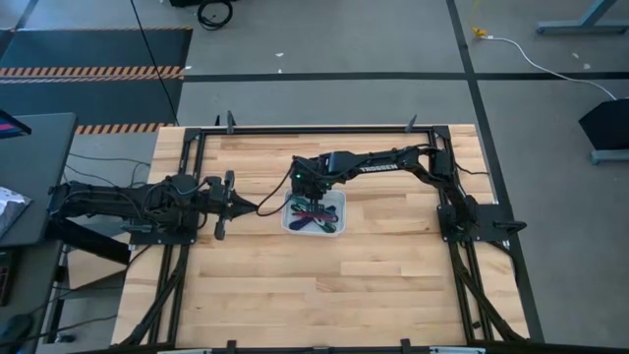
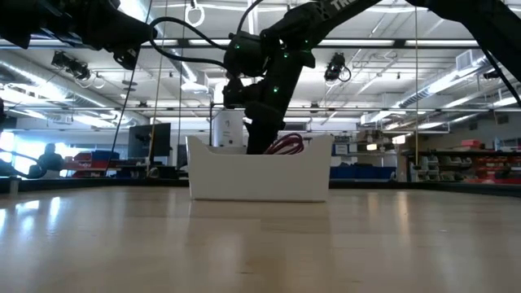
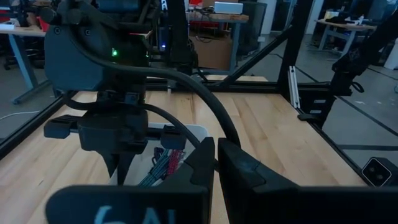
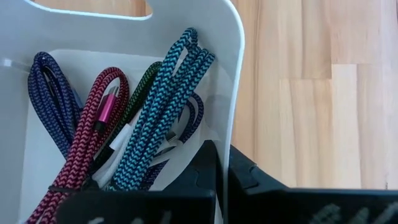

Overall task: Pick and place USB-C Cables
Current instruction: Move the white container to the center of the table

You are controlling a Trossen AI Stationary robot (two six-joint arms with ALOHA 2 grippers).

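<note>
Left gripper point(image 1: 227, 205) parked left of the white bin point(image 1: 337, 228), fingers point(image 3: 205, 165) pressed together, nothing held. USB-C Cables point(image 4: 124, 130) heaped inside bin at table centre: purple, maroon, green, teal visible. Right gripper point(image 1: 313, 200) lowered to the bin's rim, fingers point(image 4: 208, 165) closed on the bin wall.

Around your pale wooden plank desk point(image 1: 295, 285) lies a grey concrete floor point(image 1: 324, 39) crossed by dark tape lines. You have black mats edged with orange-and-black hazard stripes point(image 1: 93, 71) at the far left, and a long white cord with a yellow plug point(image 1: 531, 51) at the far right. Overhead, long fluorescent ceiling lights point(image 2: 444, 81) glow above distant shelving point(image 2: 480, 167).
</note>
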